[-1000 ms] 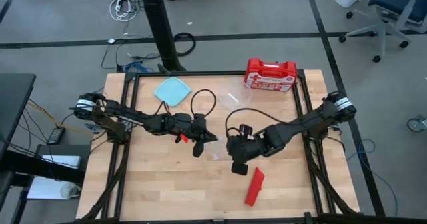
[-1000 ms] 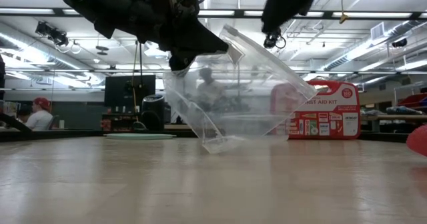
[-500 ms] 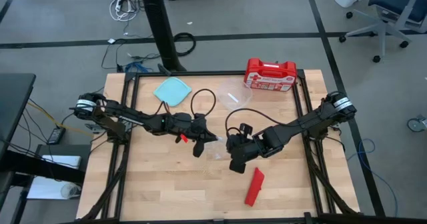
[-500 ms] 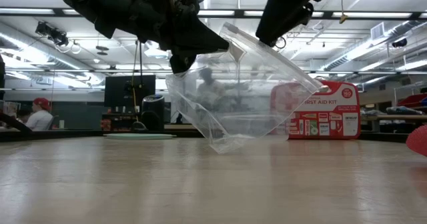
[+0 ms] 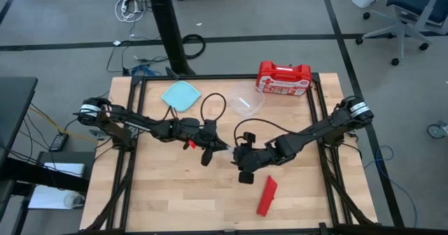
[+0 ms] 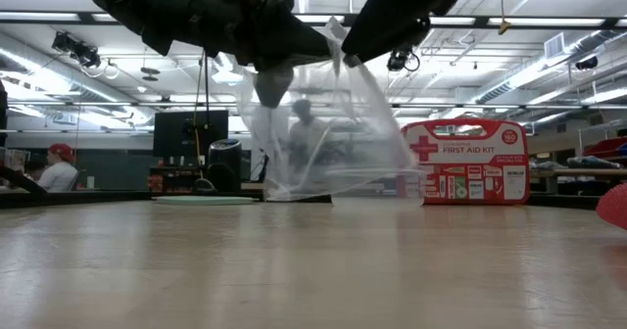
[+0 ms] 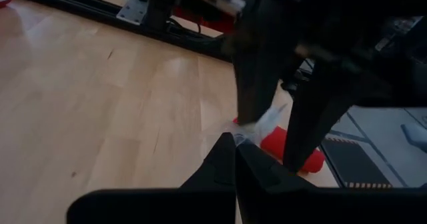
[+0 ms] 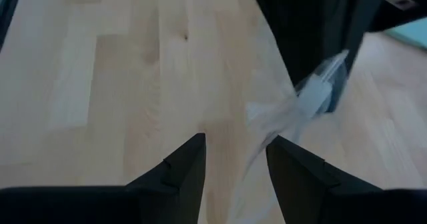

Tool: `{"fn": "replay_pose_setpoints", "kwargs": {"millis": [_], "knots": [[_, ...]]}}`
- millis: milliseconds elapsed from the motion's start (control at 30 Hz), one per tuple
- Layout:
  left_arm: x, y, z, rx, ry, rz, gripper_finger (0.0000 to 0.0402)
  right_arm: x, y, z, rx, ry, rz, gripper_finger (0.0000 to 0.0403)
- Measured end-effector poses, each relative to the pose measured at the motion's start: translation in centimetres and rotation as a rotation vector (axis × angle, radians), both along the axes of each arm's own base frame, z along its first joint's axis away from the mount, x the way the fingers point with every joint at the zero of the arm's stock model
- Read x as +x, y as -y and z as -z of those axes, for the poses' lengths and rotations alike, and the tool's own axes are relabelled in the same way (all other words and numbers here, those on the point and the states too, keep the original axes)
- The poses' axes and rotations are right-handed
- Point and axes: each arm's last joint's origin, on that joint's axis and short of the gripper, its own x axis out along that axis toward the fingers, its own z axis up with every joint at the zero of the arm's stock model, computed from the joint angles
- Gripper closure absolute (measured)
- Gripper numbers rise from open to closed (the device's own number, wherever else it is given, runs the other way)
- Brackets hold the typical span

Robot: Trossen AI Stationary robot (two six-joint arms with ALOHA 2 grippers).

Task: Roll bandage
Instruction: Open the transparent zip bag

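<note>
My left gripper [image 5: 210, 151] pinches the clear bag [image 6: 328, 123], my right gripper [image 5: 243, 169] is apart beside it, and the bag could slip before the bandage [image 5: 267, 196] below gets in.

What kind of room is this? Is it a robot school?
Probably a robot lab or workshop. Two robot arms are fixed to a wooden table, office chairs and loose cables sit on the floor, and long ceiling lights run over a big open room with a person at a desk.
</note>
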Motion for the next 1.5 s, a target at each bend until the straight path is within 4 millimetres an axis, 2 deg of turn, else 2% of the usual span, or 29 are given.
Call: {"fn": "replay_pose_setpoints", "kwargs": {"millis": [333,567,633,767,867,1000,1200,1500], "knots": [[0.0,0.0,-0.1,-0.014,0.003,0.002,0.0401,0.0,1.4,0.5,-0.031,-0.015,0.111,0.0247],[0.0,0.0,-0.1,-0.015,0.01,0.003,0.0401,0.0,0.8,0.1,-0.022,0.029,0.099,0.0248],[0.0,0.0,-0.1,-0.015,0.011,0.004,0.0401,0.3,0.5,-0.3,0.029,0.065,0.065,0.0249],[0.1,0.0,-0.2,-0.016,0.021,0.005,0.0401,0.4,0.9,0.1,0.143,-0.002,0.002,0.025],[0.1,0.0,-0.3,-0.016,0.034,0.003,0.0401,0.0,1.2,0.7,0.129,-0.076,0.013,0.025],[0.1,0.0,-0.4,-0.016,0.035,0.003,0.0401,0.0,1.0,0.8,0.131,-0.093,-0.018,0.025],[0.1,0.0,-0.4,-0.016,0.038,0.002,0.0401,0.7,0.6,-0.1,-0.032,0.04,-0.08,0.0251],[0.1,-0.1,-0.4,-0.021,0.039,-0.005,0.0401,0.6,0.3,0.0,-0.217,0.046,-0.05,0.0249]]}}
